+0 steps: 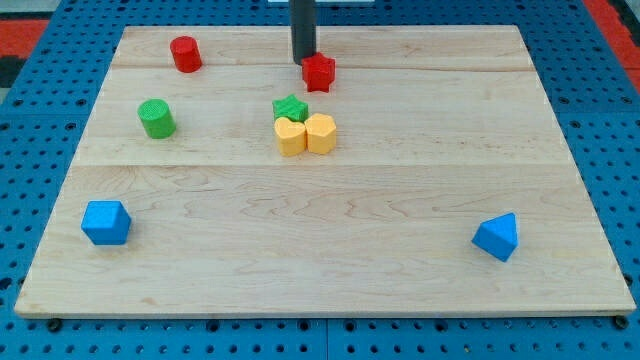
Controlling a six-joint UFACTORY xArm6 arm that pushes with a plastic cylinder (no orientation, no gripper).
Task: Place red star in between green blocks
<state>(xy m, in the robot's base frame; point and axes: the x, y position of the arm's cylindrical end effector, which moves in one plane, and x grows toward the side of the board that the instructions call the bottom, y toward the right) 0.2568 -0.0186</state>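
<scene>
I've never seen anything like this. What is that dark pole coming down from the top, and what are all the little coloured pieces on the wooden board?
The pole is a robot arm's pushing rod; it holds nothing, only shoves blocks. My tip touches the red star from the view's left. One camera looks down on the wooden board. Below lie a green star and two yellow blocks; leftward a green cylinder and red cylinder; near the bottom corners, two blue blocks.
</scene>
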